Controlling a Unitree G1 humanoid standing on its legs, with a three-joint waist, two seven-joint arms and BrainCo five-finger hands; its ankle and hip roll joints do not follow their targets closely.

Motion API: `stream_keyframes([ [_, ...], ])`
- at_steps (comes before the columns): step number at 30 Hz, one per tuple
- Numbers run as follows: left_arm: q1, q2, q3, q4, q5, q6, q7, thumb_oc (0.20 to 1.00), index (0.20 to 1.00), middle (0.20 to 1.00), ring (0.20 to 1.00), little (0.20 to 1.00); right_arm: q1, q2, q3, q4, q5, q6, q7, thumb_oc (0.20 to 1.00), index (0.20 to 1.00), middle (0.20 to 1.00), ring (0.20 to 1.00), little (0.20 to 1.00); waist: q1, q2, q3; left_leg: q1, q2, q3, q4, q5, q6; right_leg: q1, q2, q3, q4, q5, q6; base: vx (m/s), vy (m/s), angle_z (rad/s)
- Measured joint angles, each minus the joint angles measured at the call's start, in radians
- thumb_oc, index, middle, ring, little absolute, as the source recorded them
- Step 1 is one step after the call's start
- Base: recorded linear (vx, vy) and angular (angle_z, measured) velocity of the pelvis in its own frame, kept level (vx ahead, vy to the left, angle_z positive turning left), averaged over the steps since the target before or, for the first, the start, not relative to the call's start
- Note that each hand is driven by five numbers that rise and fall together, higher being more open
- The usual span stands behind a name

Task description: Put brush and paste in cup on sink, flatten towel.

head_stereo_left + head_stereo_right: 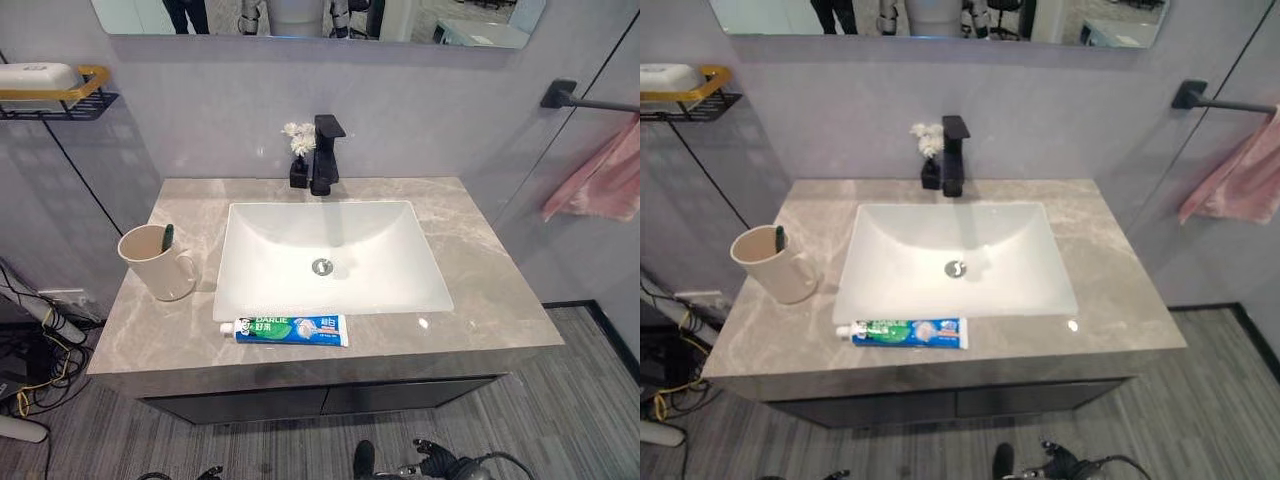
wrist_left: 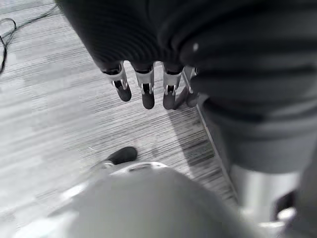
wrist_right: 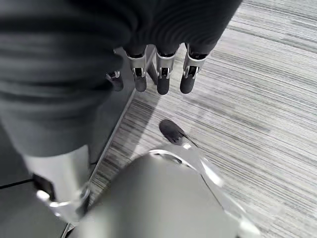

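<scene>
A beige cup (image 1: 160, 265) stands on the grey stone counter (image 1: 480, 290), left of the white basin (image 1: 240, 295). The dark green end of a brush (image 1: 168, 236) sticks up inside the cup. The blue and green paste tube (image 1: 290, 329) lies flat on the counter's front strip, before the basin. A pink towel (image 1: 605, 175) hangs bunched from a black bar (image 1: 590, 102) on the right wall. My left hand (image 2: 147, 91) and right hand (image 3: 163, 79) hang low over the striped floor, fingers straight and holding nothing.
A black faucet (image 1: 324, 155) and a small bottle with white flowers (image 1: 299, 150) stand behind the basin. A wall shelf (image 1: 60, 100) at upper left carries a white soap box. Cables lie on the floor at the left.
</scene>
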Motion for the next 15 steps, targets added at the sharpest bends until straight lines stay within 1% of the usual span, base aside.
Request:
stream_keyframes([
  [1,0.000,-0.002,0.001,0.001,0.000,0.000,0.000,1.000,1.000,1.000,1.000,1.000,-0.002,-0.002,0.000,-0.001,-0.001,-0.001,0.000,1.000,1.000,1.000,1.000,1.000,0.000,0.002,-0.003,-0.002,0.002,-0.002,0.000,0.000,0.000,0.000,0.003,-0.003,-0.002,-0.002,0.000,0.01,-0.070,0.09],
  [3,0.001,-0.006,0.000,-0.009,0.001,0.000,-0.002,1.000,1.000,1.000,1.000,1.000,-0.002,-0.013,0.008,-0.017,-0.003,-0.001,-0.003,1.000,1.000,1.000,1.000,1.000,-0.002,0.022,0.002,-0.010,0.006,-0.021,0.005,0.005,-0.002,0.000,0.005,-0.017,-0.004,-0.004,-0.003,0.01,-0.074,0.18],
  [7,0.014,-0.002,-0.031,-0.074,0.001,-0.004,-0.002,1.000,1.000,1.000,1.000,1.000,0.003,-0.046,0.008,-0.077,-0.010,-0.006,-0.003,1.000,1.000,1.000,1.000,1.000,-0.004,0.053,0.012,-0.011,0.020,-0.024,0.015,0.011,-0.007,0.002,0.020,-0.021,-0.007,-0.007,-0.006,0.01,-0.074,0.03],
  [10,0.016,-0.004,-0.039,-0.091,0.001,-0.010,-0.002,1.000,1.000,1.000,1.000,1.000,-0.002,-0.054,0.008,-0.076,-0.008,-0.017,-0.003,1.000,1.000,1.000,1.000,1.000,-0.003,0.060,0.017,-0.020,0.033,-0.025,0.040,0.011,-0.006,0.004,0.029,-0.021,-0.007,-0.012,-0.013,-0.01,-0.086,-0.02],
  [12,0.002,-0.001,-0.040,-0.112,0.001,-0.022,-0.002,1.000,1.000,1.000,1.000,1.000,-0.010,-0.055,0.008,-0.067,0.000,-0.019,-0.003,1.000,1.000,1.000,1.000,1.000,0.003,0.060,0.022,-0.047,0.043,-0.030,0.084,0.006,0.002,0.001,0.036,-0.024,-0.007,-0.021,-0.020,-0.03,-0.060,0.03],
  [15,-0.015,-0.002,-0.042,-0.143,0.001,-0.036,-0.001,1.000,1.000,1.000,1.000,1.000,-0.013,-0.061,0.008,-0.065,0.009,-0.020,-0.004,1.000,1.000,1.000,1.000,1.000,0.011,0.059,0.045,-0.082,0.051,-0.053,0.152,0.007,0.002,0.003,0.040,-0.028,-0.007,-0.023,-0.023,-0.01,-0.013,0.01],
])
